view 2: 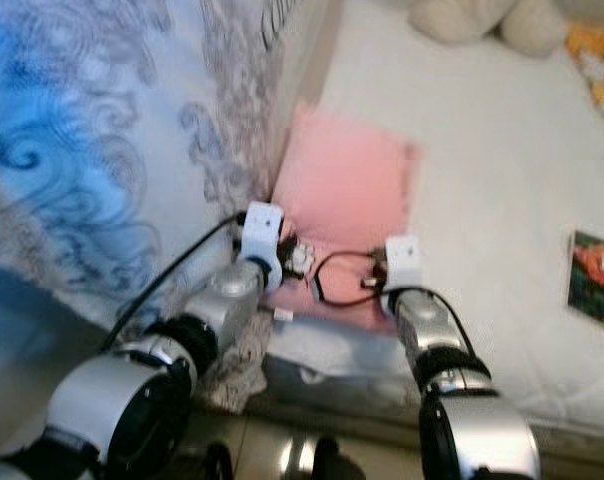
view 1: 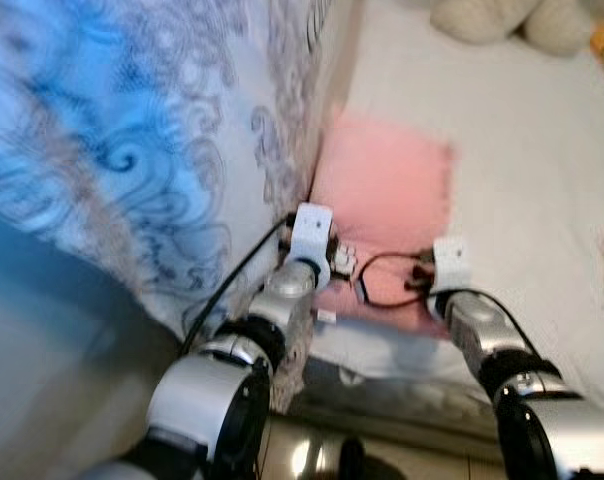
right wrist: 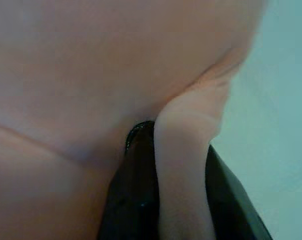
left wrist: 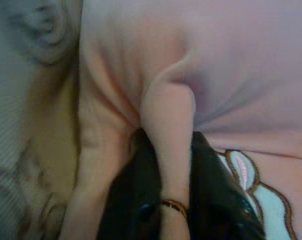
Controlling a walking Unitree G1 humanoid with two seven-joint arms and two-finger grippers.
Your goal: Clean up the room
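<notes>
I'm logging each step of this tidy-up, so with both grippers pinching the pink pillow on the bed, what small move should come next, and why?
Probably lift both arms together, slowly. The left gripper and right gripper each pinch a fold of the pink pillow, which lies on the white bed against the patterned blue bedding. Raising evenly should free it without dragging.

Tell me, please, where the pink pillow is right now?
In the left eye view the pink pillow lies on the white bed, beside the blue patterned quilt, with the left gripper and right gripper each pinching its near edge.

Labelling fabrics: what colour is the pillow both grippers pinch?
Soft pink pillow; left gripper and right gripper both clamp folds. Clearest in left eye view.
</notes>
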